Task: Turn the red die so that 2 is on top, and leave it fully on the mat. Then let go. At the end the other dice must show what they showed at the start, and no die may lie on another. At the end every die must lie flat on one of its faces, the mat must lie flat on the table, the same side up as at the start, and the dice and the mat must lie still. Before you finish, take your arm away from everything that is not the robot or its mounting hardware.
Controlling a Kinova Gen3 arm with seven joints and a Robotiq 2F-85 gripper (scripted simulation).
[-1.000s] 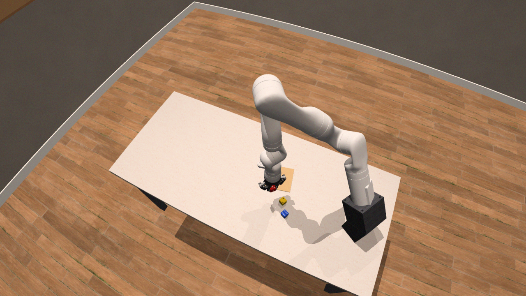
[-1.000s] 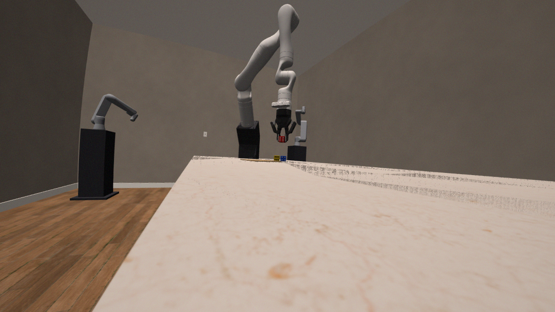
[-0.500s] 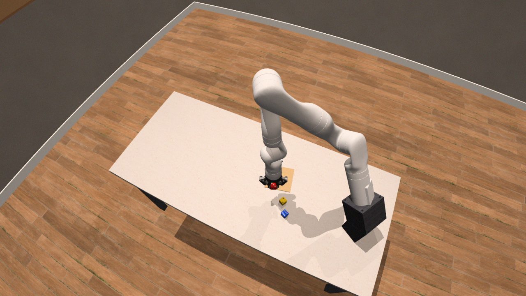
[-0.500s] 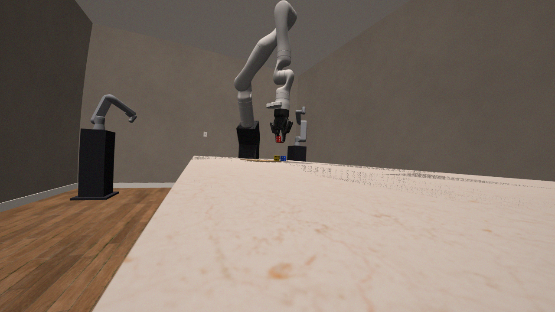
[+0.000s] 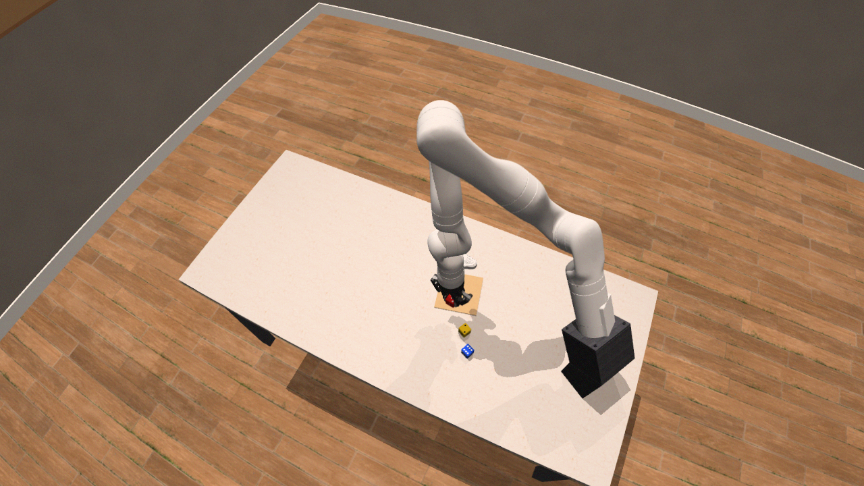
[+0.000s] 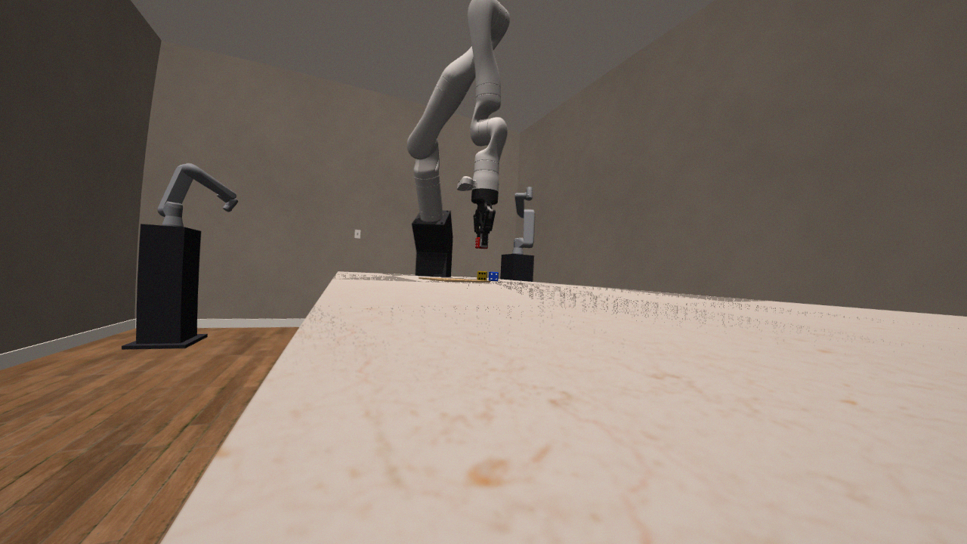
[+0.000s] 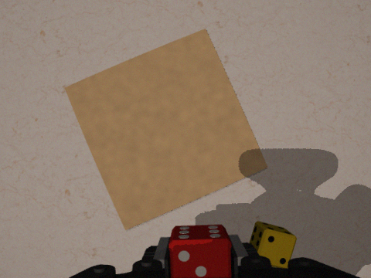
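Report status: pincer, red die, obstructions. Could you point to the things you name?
Pincer (image 5: 454,298) (image 6: 481,242) (image 7: 199,252) shut on red die (image 5: 449,300) (image 6: 477,242) (image 7: 200,258), aloft. Die's two-pip face toward wrist camera; not yet on mat (image 5: 474,295) (image 7: 162,127). Yellow die (image 5: 464,329) (image 6: 482,276) (image 7: 277,247) on table beside mat, worth minding.

Gripper (image 5: 455,297) (image 6: 482,242) (image 7: 199,252) turned about upright axis, red die (image 5: 449,300) (image 6: 477,242) (image 7: 200,248) turned along with it; fingers now overlap in exterior view. Wrist camera (image 5: 470,261) (image 6: 464,183) swung to other side of wrist in top view.
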